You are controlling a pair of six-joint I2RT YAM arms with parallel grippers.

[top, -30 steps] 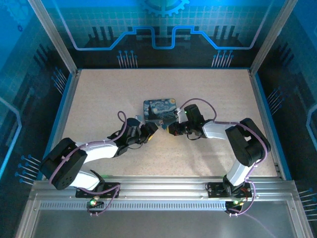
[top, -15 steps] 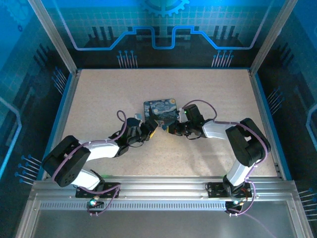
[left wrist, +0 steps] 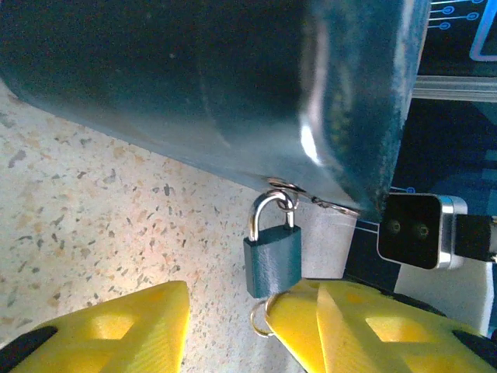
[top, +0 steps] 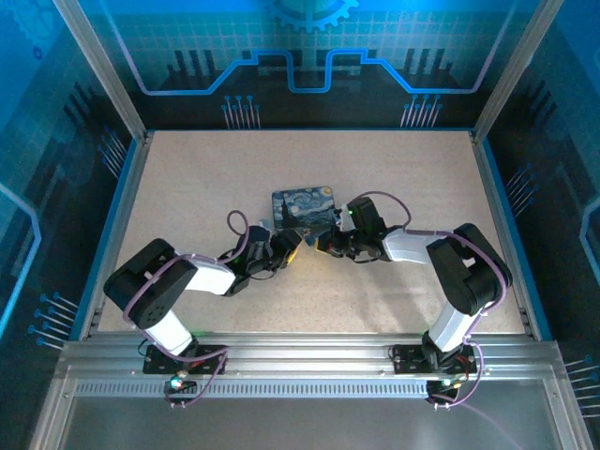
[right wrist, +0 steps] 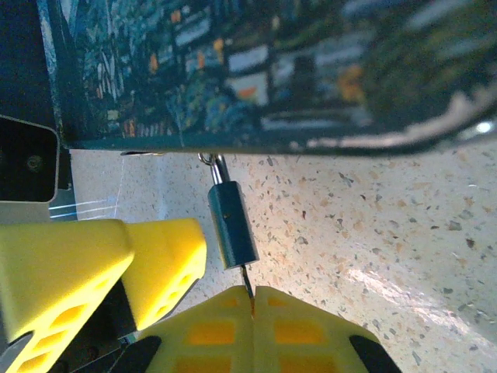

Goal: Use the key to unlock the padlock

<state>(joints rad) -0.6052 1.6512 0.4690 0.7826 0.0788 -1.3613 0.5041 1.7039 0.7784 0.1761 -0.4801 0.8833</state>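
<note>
On the speckled table (top: 178, 187), a blue printed tin (top: 303, 206), lid shut, contents hidden. Hooked through a small loop at the tin's near edge, the padlock (left wrist: 273, 264), shackle closed, body just in front of the tin wall.

Half open, the left gripper (left wrist: 241, 311), with the padlock's lower end between its yellow fingers (left wrist: 357, 326): close against that one, well clear of the other. Beside it, a small metal ring (left wrist: 260, 318).

Pinched tight on the key (right wrist: 246, 281), the right gripper (right wrist: 252, 307); a thin dark sliver reaching from the fingertips straight up to the padlock's bottom end. Cannot tell how far in.

From above, both grippers nearly tip to tip in front of the tin. Tight there, with the tin wall right behind. Bare tabletop toward the near rail and to either side, blue rims well apart.
</note>
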